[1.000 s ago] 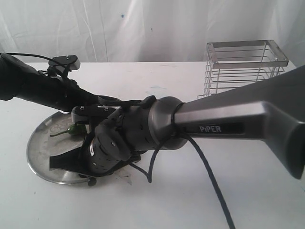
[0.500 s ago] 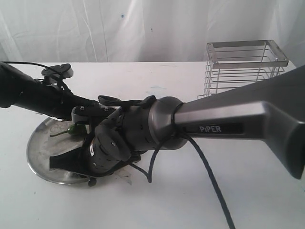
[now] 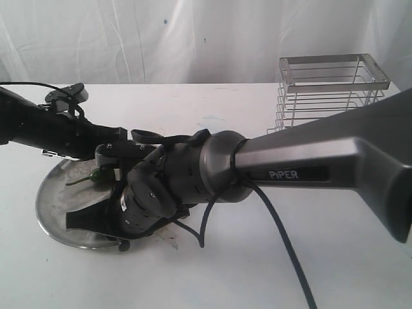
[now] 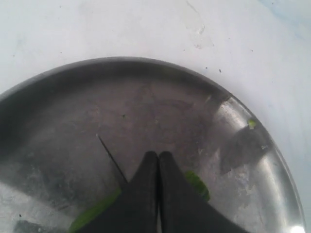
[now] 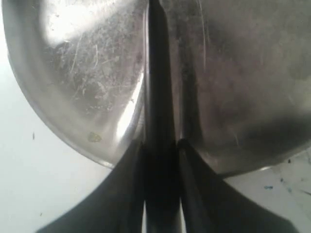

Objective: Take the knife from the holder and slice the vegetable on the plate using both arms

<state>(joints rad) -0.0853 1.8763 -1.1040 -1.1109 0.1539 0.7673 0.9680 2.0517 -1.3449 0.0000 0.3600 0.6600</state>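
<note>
Slicing | right gripper (image 5: 160, 143) clamps knife (image 5: 156, 73) over plate (image 5: 73, 97) | left gripper (image 4: 158, 155) closed over pepper (image 4: 197, 183) | advice: cut straight down, just beside left gripper.

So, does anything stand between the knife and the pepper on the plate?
Nothing visible does. The right gripper holds the knife over bare plate; only the shut left gripper sits over the pepper.
</note>
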